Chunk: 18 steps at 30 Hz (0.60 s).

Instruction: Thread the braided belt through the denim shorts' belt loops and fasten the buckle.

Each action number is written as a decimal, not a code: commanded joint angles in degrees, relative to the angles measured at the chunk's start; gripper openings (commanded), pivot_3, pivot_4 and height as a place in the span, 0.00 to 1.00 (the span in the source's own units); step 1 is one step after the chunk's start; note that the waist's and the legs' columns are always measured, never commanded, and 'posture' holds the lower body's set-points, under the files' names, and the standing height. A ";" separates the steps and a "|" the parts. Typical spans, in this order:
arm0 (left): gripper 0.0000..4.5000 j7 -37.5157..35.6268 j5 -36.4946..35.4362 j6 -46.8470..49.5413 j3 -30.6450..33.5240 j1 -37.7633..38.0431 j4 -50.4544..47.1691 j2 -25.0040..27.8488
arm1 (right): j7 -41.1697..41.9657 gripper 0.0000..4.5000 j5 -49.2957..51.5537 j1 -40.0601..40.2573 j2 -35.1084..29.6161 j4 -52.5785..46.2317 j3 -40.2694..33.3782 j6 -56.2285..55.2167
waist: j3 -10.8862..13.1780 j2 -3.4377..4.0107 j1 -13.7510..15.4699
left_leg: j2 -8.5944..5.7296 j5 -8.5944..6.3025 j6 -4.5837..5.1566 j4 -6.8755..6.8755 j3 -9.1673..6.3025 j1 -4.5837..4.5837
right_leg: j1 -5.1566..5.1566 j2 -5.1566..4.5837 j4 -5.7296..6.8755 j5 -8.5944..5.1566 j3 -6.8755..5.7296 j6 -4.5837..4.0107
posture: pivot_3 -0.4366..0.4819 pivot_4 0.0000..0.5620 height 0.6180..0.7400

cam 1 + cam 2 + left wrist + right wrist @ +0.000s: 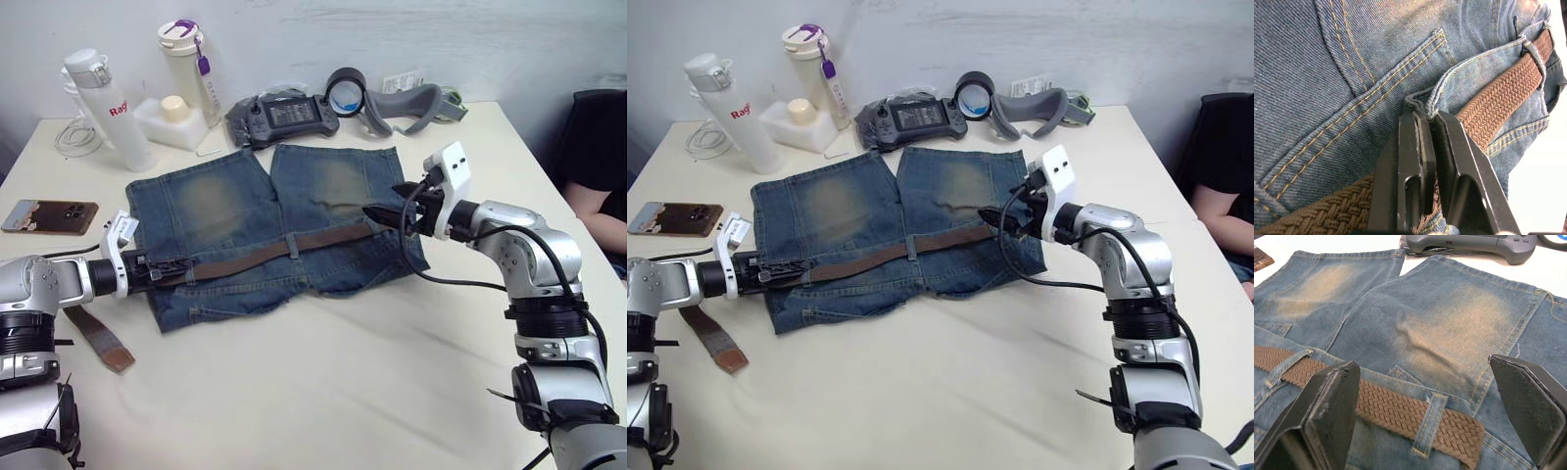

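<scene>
Belt [265, 251]: threaded along the shorts' [274, 230] waistband, under a loop [1426, 423], tail end lying on the table [323, 392] at the left
Left gripper [1427, 147]: fingers pinched shut on the waistband edge beside the belt, probably to pin the cloth
Right gripper [1425, 396]: fingers spread wide over the belt's end, arm bent inward, likely ready to pull

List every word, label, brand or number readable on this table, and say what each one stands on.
"Ray", in red, cut off at the edge: on the white bottle.
Screen of the grey handheld controller: marks too small to read.
White power strip at the back: markings too small to read.
Denim shorts, braided belt, phone: no readable text.
</scene>
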 commanded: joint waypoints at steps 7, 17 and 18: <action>0.01 -0.78 -0.94 -1.92 0.98 1.50 -2.98 -0.32 | 3.05 1.00 -2.35 -6.34 3.39 25.25 0.54 -5.54 | -0.02 -0.03 -0.15 | 0.01 0.00 0.00 0.01 0.06 0.03 | 0.00 0.00 0.01 0.00 0.02 0.00 | 0.48 0.27 1.00; 0.01 0.35 -1.61 -1.61 2.75 3.42 -5.51 -1.49 | 13.91 1.00 2.35 -16.68 5.10 44.43 -3.57 2.83 | -0.02 -0.03 -0.16 | 0.01 0.00 0.00 0.00 0.09 0.03 | 0.00 0.00 0.02 0.00 0.04 0.00 | 0.48 0.27 1.00; 0.01 0.42 -1.58 -1.66 2.83 3.52 -5.62 -1.63 | 15.72 1.00 2.95 -17.16 5.09 44.65 -3.61 4.20 | -0.02 -0.03 -0.19 | 0.01 0.00 0.01 0.01 0.08 0.03 | 0.00 0.00 0.03 0.00 0.05 0.00 | 0.48 0.27 1.00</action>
